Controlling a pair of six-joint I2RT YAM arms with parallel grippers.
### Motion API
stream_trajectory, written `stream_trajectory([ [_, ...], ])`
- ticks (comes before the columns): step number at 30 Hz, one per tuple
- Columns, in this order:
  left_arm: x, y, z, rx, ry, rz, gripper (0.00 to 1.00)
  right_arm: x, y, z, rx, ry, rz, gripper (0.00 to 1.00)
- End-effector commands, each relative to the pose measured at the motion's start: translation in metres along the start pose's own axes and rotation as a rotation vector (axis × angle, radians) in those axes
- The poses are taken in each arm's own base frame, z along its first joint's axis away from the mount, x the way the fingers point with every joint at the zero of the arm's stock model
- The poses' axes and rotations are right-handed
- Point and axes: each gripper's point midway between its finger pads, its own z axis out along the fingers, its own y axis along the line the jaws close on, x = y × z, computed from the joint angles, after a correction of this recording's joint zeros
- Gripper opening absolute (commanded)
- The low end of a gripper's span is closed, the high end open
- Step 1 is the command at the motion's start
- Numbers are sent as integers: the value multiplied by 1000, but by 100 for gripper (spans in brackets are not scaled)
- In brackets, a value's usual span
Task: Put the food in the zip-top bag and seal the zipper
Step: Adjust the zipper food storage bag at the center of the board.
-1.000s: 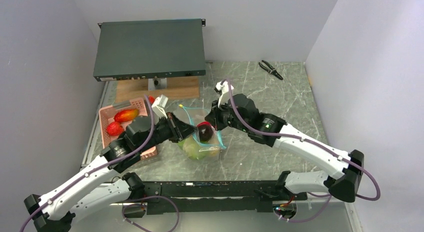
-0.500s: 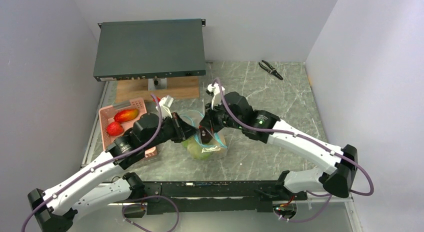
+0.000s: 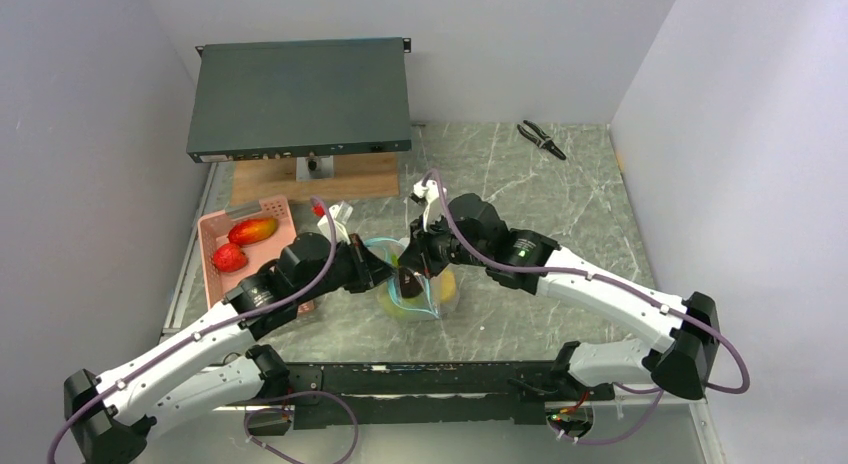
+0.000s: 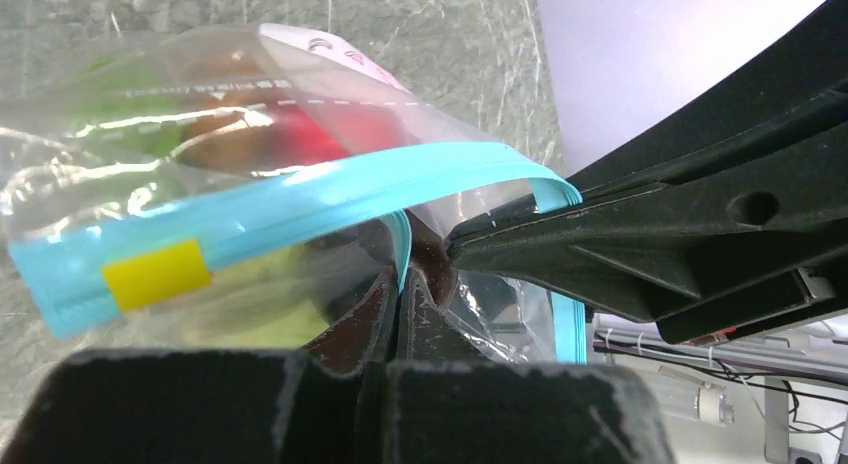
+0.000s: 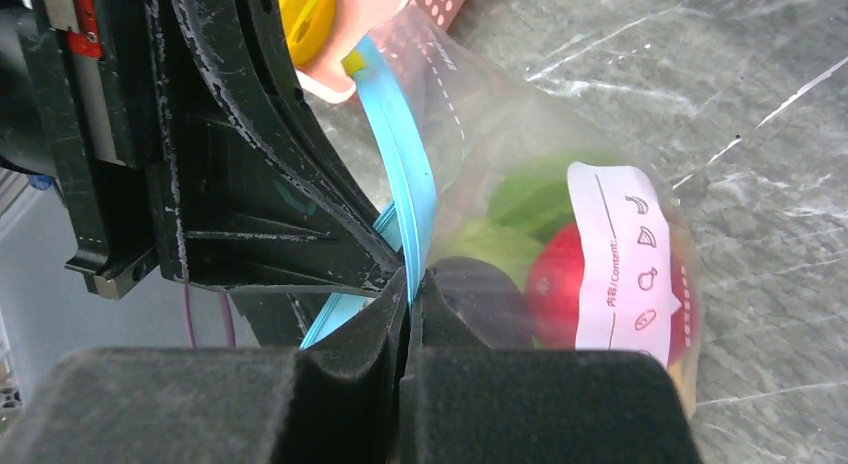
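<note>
The clear zip-top bag [image 3: 420, 296] sits at mid-table, with green [image 5: 530, 199], red [image 5: 550, 274] and dark purple [image 5: 480, 299] food inside. Its teal zipper [image 4: 300, 199] carries a yellow tab [image 4: 157, 273]. My left gripper [image 4: 402, 284] is shut on the zipper strip. My right gripper [image 5: 412, 289] is shut on the same strip [image 5: 405, 174], tip to tip with the left one above the bag [image 3: 398, 268]. An orange-yellow fruit [image 3: 252, 229] and a red one [image 3: 229, 257] lie in the pink basket [image 3: 210, 227].
A dark grey flat box [image 3: 300, 94] stands on a wooden board [image 3: 330, 176] at the back left. Black pliers [image 3: 541, 138] lie at the back right. The pink basket sits just behind my left arm. Grey walls close in on both sides.
Both grippers have come lower over the bag. The dark purple piece now sits lower in the bag.
</note>
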Motion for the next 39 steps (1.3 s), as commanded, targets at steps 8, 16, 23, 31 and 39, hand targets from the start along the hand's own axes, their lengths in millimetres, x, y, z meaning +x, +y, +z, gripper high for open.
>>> stream_trajectory([
  [8, -34, -5, -18, -54, -128, 81, 0, -26, -28, -11, 198, -55, -78, 0],
  [16, -16, -1, -10, -18, -61, 106, 0, -34, -24, -21, 208, -34, -107, 21],
  [23, -16, -3, -11, 2, -66, 107, 0, -55, 15, -38, 100, -80, -175, 39],
  [31, -18, -6, -17, 13, -79, 116, 0, -29, 49, -18, -68, 10, -261, 36],
  [39, -15, -2, -16, 5, -72, 111, 0, 6, 12, 7, 75, 151, -299, 27],
])
